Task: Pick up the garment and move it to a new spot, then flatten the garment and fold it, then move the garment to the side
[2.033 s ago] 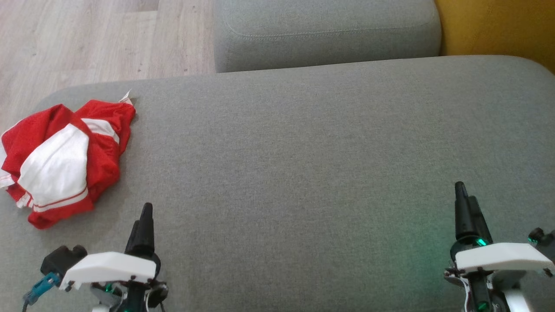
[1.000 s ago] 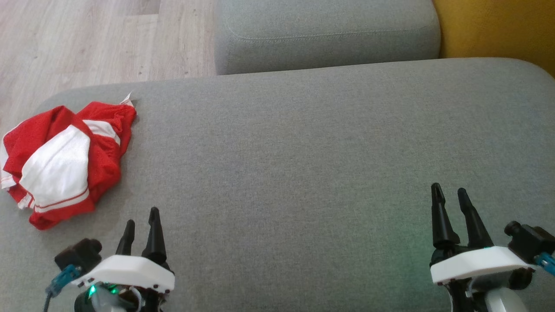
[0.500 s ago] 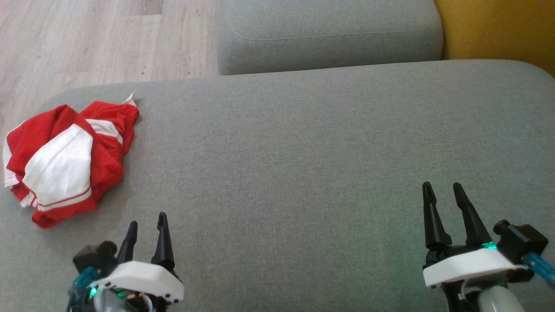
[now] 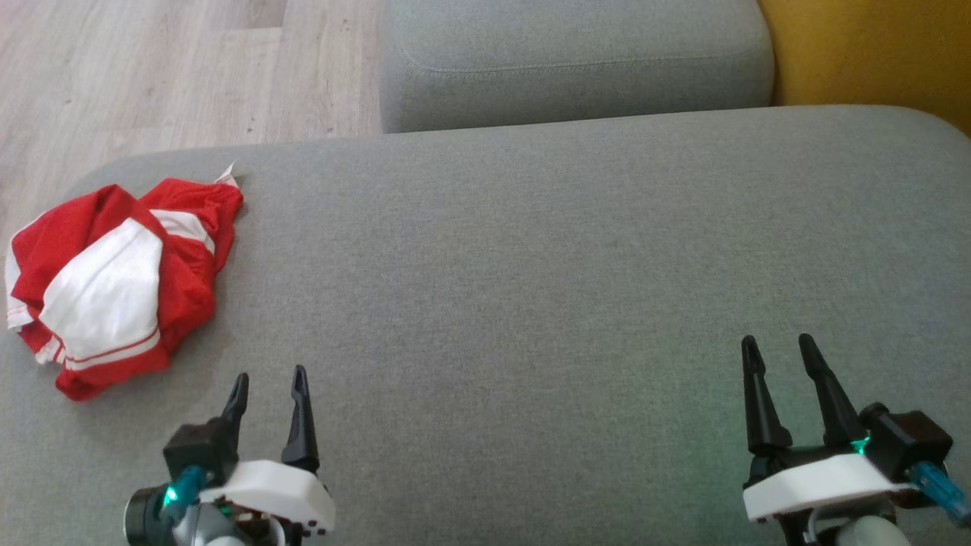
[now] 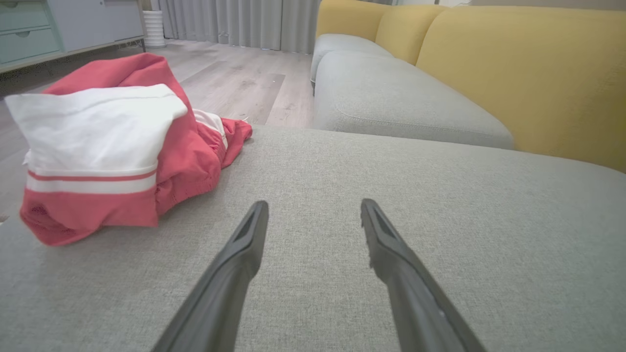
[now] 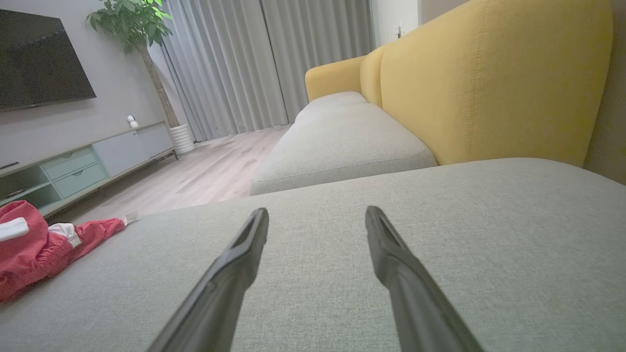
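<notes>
Two grippers rise from the bottom edge of the head view: the left gripper point(image 4: 271, 373) at lower left and the right gripper point(image 4: 777, 338) at lower right. Each has its fingers spread apart and holds nothing, over a grey sofa cushion point(image 4: 531, 303). The garment point(image 4: 114, 284), red with white panels and thin red stripes, lies crumpled on that cushion at the left edge of the frame, up and left of the left gripper and apart from it. A small white label point(image 4: 225, 174) sticks out at its upper right corner; any print on it is too small to read. A second grey cushion point(image 4: 569, 68) sits at top centre, with wood floor point(image 4: 152, 76) at upper left and yellow upholstery point(image 4: 872, 45) at upper right.

In the left wrist view the left gripper point(image 5: 314, 202) has its fingers spread, and the garment point(image 5: 107, 146) is heaped at middle left, clear of them.

In the right wrist view the right gripper point(image 6: 317, 209) is likewise spread. The garment point(image 6: 34, 249) lies at the far left edge, below a dark screen point(image 6: 39, 58).
</notes>
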Robot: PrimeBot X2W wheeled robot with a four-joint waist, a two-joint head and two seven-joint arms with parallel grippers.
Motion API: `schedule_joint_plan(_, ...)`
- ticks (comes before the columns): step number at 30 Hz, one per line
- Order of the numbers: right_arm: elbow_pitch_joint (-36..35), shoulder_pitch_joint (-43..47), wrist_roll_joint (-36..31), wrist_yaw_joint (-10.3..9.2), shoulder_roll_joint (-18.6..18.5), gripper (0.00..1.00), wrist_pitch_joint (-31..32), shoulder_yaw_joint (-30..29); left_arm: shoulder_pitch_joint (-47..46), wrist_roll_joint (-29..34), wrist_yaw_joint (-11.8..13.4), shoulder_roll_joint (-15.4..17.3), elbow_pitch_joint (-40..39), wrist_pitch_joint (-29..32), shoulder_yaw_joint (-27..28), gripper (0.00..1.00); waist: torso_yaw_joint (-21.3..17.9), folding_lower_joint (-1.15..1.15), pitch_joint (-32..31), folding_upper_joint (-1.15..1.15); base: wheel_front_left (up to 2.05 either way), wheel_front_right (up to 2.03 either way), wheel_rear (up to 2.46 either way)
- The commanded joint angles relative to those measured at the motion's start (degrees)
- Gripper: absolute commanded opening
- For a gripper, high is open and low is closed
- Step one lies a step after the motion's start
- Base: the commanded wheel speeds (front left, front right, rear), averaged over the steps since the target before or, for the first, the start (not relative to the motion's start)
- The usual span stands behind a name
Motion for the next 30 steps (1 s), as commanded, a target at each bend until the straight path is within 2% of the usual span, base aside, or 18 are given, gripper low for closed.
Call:
schedule_joint_plan(1,-1.71,-1.48,-1.39,0.41,-0.48,1.00,-0.90,0.96,-1.46,1.74,0.40,0.90,-2.11,-0.97,1.29,1.00,0.02,0.00,0.02,0.00,0.00,0.00,0.00)
schedule_joint_plan(13,0.02,-1.64,-5.57,0.45,-0.07,1.00,-2.89,-0.23,-1.03,9.27,1.59,1.14,-1.65,-2.94,0.74,1.00,0.43,0.00,-0.12,0.00,0.00,0.00,0.00)
schedule_joint_plan(20,1.40,-2.14,-3.12,0.45,0.34,1.00,-2.89,-1.47,-0.71,8.57,1.37,1.07,-1.14,-2.94,1.27,1.00,0.61,0.00,-0.11,0.00,0.00,0.00,0.00)
schedule_joint_plan(30,2.26,-2.63,-3.33,0.45,0.19,1.00,-2.89,-1.61,-0.96,7.42,0.89,0.77,-0.53,-2.94,1.84,1.00,0.91,0.00,0.05,0.00,0.00,0.00,0.00)
